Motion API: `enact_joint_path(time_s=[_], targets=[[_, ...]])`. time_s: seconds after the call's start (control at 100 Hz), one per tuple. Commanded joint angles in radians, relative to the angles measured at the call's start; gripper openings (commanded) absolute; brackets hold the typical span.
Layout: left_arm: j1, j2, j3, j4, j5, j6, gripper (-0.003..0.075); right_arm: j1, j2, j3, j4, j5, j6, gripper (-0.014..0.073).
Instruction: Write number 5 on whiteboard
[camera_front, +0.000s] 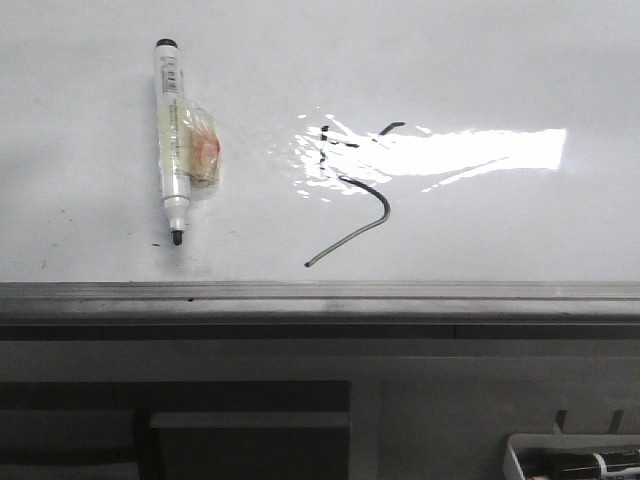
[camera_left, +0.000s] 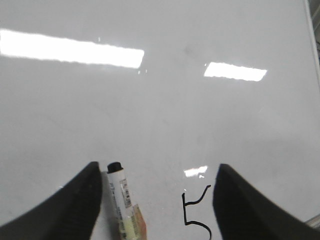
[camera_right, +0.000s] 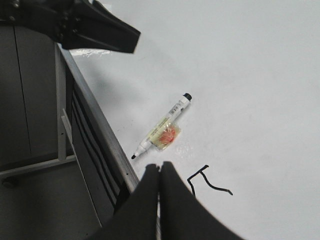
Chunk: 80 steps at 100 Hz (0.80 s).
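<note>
Front view shows the number 5 (camera_front: 352, 190) already drawn near the middle of the whiteboard (camera_front: 500, 60), partly washed out by glare, tail running toward the grey edge rail (camera_front: 320, 292). Marker (camera_front: 176, 140) lying uncapped beside it, well to the left, tip toward the rail, released.

Left end effector (camera_left: 155, 200) hanging above the board, spread wide, holding nothing, marker and digit visible between its fingers. Right end effector (camera_right: 160, 200) closed tip to tip, empty, hovering near the rail.

Step in hand judged as retreat after writing. Best done by lifting straight up off the surface, avoiding any sweep across wet ink, keeping clear of the marker to prevent rolling into the stroke.

Count: one digit, one marker on the board, one board, two end effectors. Tray corner (camera_front: 520, 455) at lower right, contents too cropped to count.
</note>
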Motion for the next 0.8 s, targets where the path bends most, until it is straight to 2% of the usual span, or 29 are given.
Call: enact_joint_path(time_s=[0.0, 0.16, 0.22, 0.36, 0.57, 0.79], targets=[[-0.008, -0.110, 0.022, 0.017, -0.040, 0.110, 0.0296, -0.018, -0.043, 0.037, 0.011, -0.097, 0.000, -0.0058], [-0.008, -0.292, 0.144, 0.017, -0.040, 0.149, 0.0047, -0.060, -0.216, 0.253, 0.011, -0.330, 0.010, -0.0058], [-0.008, -0.350, 0.180, 0.015, -0.040, 0.149, -0.0023, -0.067, -0.294, 0.327, 0.011, -0.431, 0.010, -0.0058], [-0.008, -0.433, 0.233, -0.017, -0.038, 0.149, -0.0020, -0.067, -0.450, 0.450, 0.011, -0.582, 0.010, -0.0062], [-0.008, -0.450, 0.254, -0.020, -0.023, 0.149, -0.0020, -0.067, -0.596, 0.476, 0.011, -0.559, 0.010, -0.0062], [-0.008, -0.450, 0.254, -0.020, -0.023, 0.149, -0.0020, -0.067, -0.614, 0.476, 0.011, -0.571, 0.010, -0.0062]])
